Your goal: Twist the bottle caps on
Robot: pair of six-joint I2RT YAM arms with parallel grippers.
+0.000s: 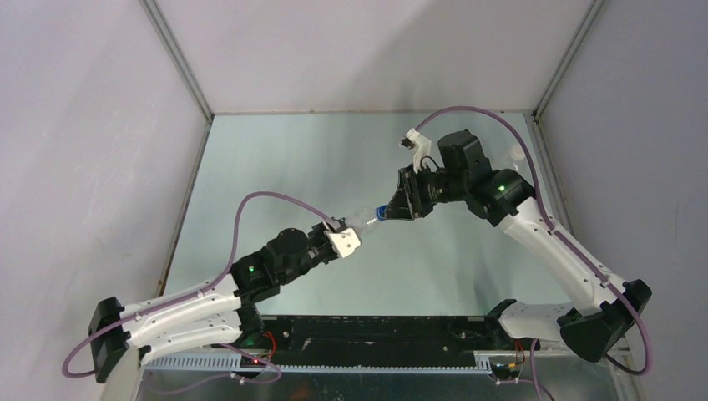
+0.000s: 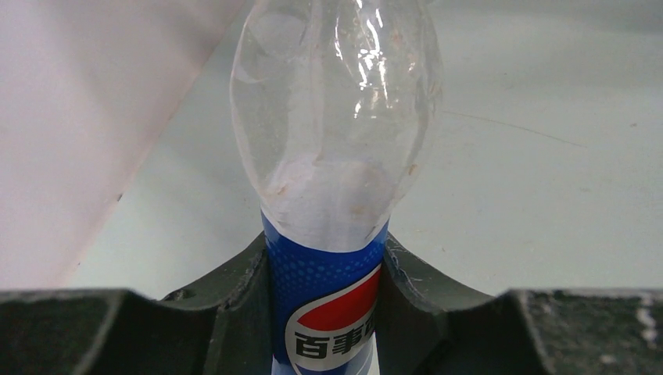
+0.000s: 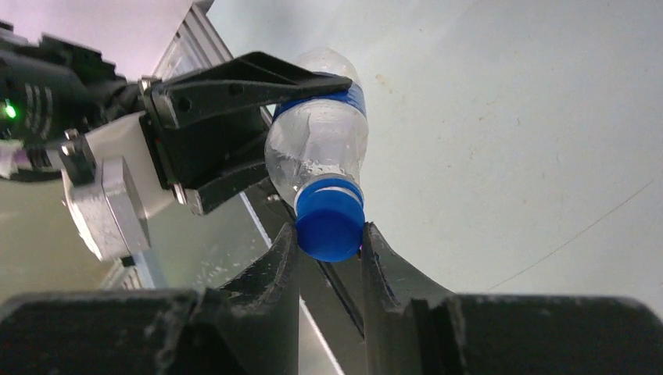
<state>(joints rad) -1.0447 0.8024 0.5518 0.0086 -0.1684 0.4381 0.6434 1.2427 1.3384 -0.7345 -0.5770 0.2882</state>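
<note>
Over the middle of the pale green desk [image 1: 275,167], the left arm [image 1: 192,305] and right arm [image 1: 551,242] meet in mid-air. The left gripper [image 2: 324,266] pinches 1 Pepsi bottle [image 2: 336,133] around its labelled body, holding it clear of the desk, neck pointing toward the right arm. The right gripper [image 3: 329,258] is clamped on the blue cap [image 3: 330,223], which sits on the bottle's mouth.
</note>
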